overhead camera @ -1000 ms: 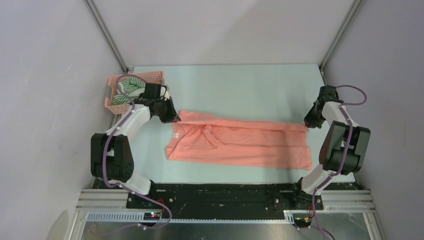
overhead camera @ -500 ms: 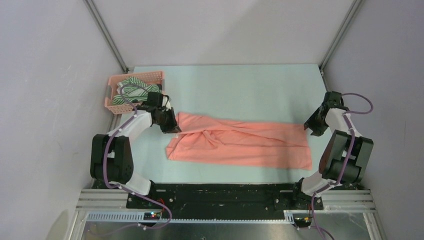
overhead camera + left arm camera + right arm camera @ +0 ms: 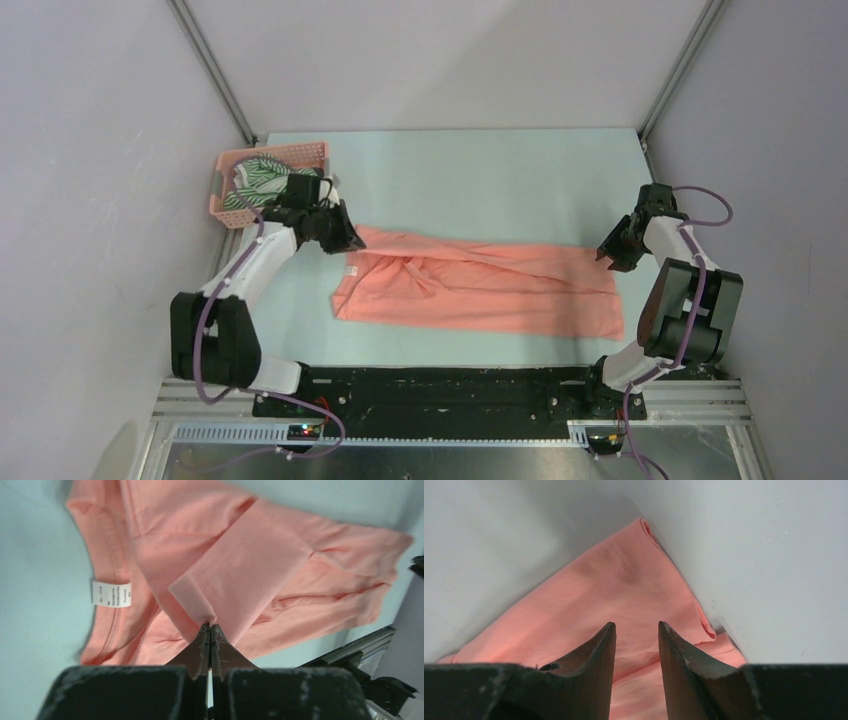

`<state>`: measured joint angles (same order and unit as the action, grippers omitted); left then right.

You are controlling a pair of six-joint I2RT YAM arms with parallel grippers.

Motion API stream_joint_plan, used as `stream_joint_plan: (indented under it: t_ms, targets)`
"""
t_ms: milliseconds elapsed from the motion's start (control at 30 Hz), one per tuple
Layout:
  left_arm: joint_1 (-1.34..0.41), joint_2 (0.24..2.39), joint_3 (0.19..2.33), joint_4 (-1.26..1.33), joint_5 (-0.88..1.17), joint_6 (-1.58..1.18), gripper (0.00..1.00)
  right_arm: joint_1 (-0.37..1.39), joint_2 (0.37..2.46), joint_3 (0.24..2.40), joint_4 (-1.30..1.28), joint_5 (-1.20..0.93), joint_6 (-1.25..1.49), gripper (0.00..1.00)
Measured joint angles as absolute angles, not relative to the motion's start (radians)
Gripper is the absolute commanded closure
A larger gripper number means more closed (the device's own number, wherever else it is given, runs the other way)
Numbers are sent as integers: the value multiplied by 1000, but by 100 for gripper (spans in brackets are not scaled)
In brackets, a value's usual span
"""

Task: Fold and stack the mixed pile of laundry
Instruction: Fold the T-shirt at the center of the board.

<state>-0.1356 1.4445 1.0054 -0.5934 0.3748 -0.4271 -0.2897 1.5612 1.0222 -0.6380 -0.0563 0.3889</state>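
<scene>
**Top external view: shirt spread out, one fold pinched**

We saw the salmon-pink shirt (image 3: 480, 285) lying spread across the table (image 3: 480, 170). The left gripper (image 3: 210, 626) was clenched on a fold near its collar label. The right gripper (image 3: 636, 630) hung with its fingers apart above the far corner, grasping nothing. The left arm hid part of the pink basket (image 3: 300, 153), and inside it we could make out only a green-and-white striped garment (image 3: 262, 175).

1. A pale mint-green bench (image 3: 480, 160) fills the middle of the enclosure, matte and evenly lit.
2. Plain white walls stand behind (image 3: 440, 60), on the left (image 3: 90, 200) and on the right (image 3: 780, 150).
3. Slanting metal posts (image 3: 215, 75) mark the two back corners.
4. At the near edge lie a black plate (image 3: 450, 395) and an aluminium rail (image 3: 450, 432).
</scene>
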Motion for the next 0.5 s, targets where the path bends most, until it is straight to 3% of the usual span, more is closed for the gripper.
stream_joint_plan:
  t_ms: [200, 500]
  targets:
    - [-137, 1358, 1039, -575, 374, -444, 100, -283, 1551, 1021, -634, -102, 380, 61]
    - [-151, 1430, 879, -590, 300, -455, 100, -244, 1514, 1019, -611, -222, 369, 61]
